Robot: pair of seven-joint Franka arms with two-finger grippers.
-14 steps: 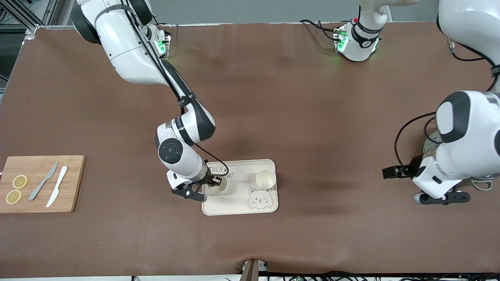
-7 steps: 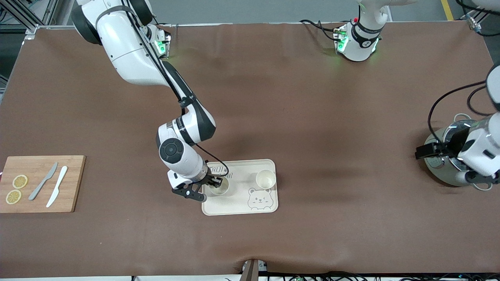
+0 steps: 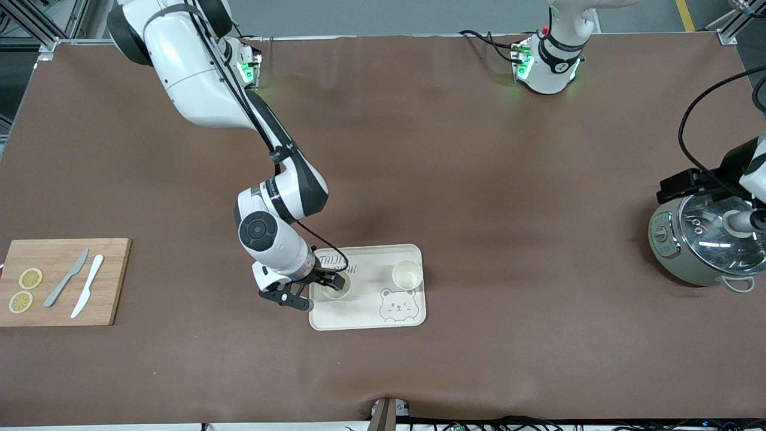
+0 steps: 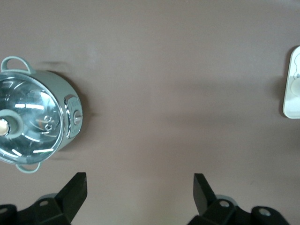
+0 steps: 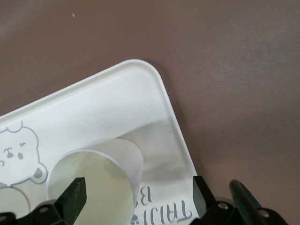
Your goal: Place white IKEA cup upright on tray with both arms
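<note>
A white cup (image 3: 337,292) stands upright on the cream tray (image 3: 413,317), at the tray's end toward the right arm. My right gripper (image 3: 332,282) is low over it and open. In the right wrist view the cup (image 5: 93,183) stands between the spread fingers, close to one fingertip (image 5: 75,193), with the tray (image 5: 140,93) and its lettering below. A second white cup (image 3: 407,274) stands upright at the tray's other end. My left arm (image 3: 755,170) is up at its own end of the table. Its gripper (image 4: 139,187) is open and empty over bare table.
A grey-green pot with a glass lid (image 3: 706,239) stands at the left arm's end and also shows in the left wrist view (image 4: 33,122). A wooden cutting board (image 3: 60,281) with two knives and lemon slices lies at the right arm's end.
The left arm has swung away toward its end of the table, uncovering the pot. The right gripper has shifted only slightly at the cup.
</note>
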